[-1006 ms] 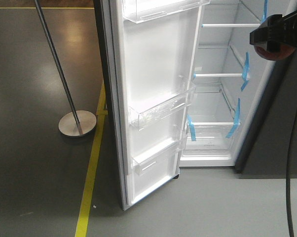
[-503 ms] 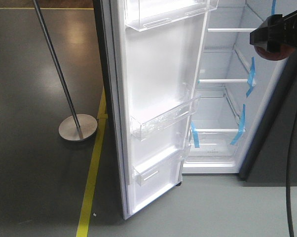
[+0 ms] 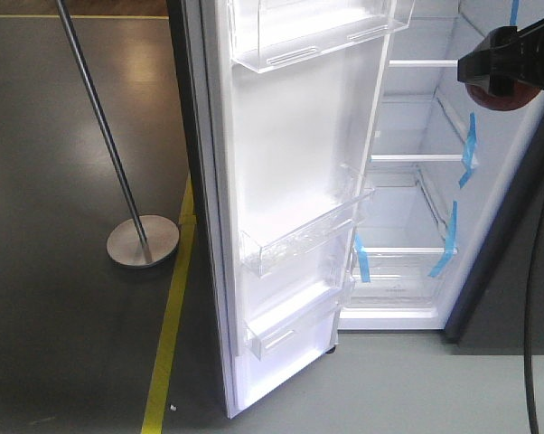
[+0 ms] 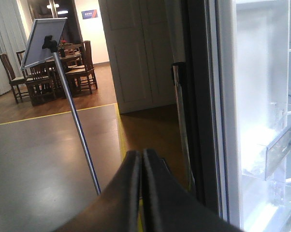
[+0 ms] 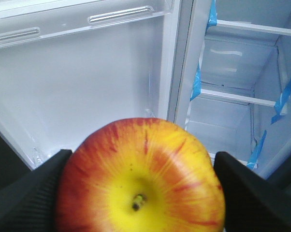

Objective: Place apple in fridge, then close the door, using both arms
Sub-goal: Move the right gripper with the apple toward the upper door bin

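Held the round red-and-yellow apple (image 5: 136, 164) clamped in the black right gripper (image 5: 141, 193) by the open tall grey fridge (image 3: 408, 194) to go inside, black left gripper (image 4: 141, 183) pinched together, free for the white-faced door (image 3: 290, 154).

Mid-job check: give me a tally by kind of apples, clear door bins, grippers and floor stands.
Apple: 1
Clear door bins: 3
Grippers: 2, left gripper and right gripper
Floor stand: 1
Total: 7
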Robot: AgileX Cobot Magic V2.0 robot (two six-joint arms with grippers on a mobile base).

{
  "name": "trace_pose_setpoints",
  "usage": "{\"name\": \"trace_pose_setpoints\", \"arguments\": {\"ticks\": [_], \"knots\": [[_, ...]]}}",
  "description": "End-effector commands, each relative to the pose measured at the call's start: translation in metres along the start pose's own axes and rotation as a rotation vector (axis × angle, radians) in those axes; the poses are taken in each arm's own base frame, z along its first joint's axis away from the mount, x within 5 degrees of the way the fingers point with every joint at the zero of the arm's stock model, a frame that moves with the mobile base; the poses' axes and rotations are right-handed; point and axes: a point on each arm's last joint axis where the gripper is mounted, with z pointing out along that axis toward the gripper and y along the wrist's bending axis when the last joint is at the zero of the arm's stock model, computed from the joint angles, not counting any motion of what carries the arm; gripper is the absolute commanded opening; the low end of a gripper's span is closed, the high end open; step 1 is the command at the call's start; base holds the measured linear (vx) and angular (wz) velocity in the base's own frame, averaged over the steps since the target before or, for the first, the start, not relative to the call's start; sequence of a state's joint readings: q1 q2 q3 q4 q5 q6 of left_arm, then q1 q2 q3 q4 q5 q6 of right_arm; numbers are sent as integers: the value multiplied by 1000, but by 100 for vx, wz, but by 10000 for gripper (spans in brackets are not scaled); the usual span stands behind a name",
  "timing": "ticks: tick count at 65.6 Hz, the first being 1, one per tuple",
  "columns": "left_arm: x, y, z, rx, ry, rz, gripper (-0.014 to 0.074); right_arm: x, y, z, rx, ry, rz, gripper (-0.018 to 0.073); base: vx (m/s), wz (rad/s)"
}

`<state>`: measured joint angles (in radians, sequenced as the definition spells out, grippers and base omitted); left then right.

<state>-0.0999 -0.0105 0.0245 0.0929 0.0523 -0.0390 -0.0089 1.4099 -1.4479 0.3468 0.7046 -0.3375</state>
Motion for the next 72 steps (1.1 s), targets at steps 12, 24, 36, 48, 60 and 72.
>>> {"name": "trace_pose_setpoints", "arguments": {"ticks": [12, 24, 36, 48, 60, 72], "knots": [[-14, 0, -2, 0, -105, -18, -7, -19, 2, -21, 21, -140, -7, 102, 7, 1], [-14, 0, -2, 0, -105, -18, -7, -19, 2, -21, 21, -140, -7, 102, 6, 0], [-14, 0, -2, 0, -105, -18, -7, -19, 2, -21, 21, -140, -7, 102, 6, 0], [-14, 0, -2, 0, -105, -18, -7, -19, 2, -21, 21, -140, -7, 102, 5, 0], [-14, 0, -2, 0, -105, -18, -7, -19, 2, -21, 21, -140, -7, 102, 5, -1], [-14, 0, -2, 0, -105, -18, -7, -19, 2, -21, 21, -140, -7, 102, 5, -1]]}}
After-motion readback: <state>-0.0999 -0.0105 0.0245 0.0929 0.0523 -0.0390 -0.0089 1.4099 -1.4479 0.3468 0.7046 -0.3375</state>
